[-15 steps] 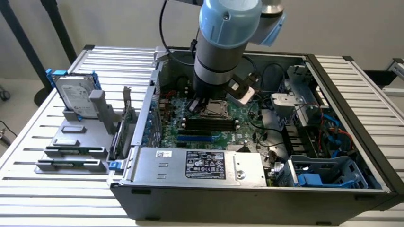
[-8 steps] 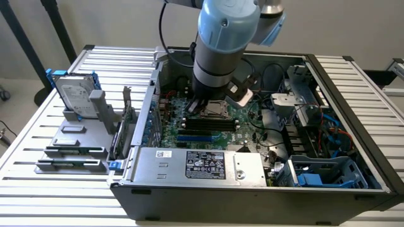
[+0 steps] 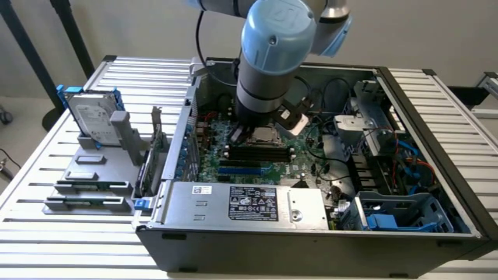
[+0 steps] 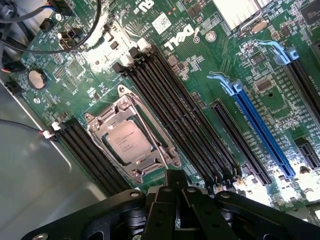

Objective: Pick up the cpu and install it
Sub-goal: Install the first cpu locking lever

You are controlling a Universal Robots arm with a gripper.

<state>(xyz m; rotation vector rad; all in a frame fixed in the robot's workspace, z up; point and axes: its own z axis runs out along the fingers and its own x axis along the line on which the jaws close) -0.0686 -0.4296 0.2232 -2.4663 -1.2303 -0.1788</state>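
The cpu, a small square chip with a dull silver top, lies flat in the metal-framed socket on the green motherboard. In the exterior view the cpu sits just below the arm, which reaches down into the open computer case. My gripper hovers above the board beside the socket. Its fingers are shut together with nothing between them, and they do not touch the chip.
Black memory slots and a blue card slot run alongside the socket. The case walls, cables and the power supply ring the board. A hard drive in a blue frame stands on a grey fixture at the exterior view's left.
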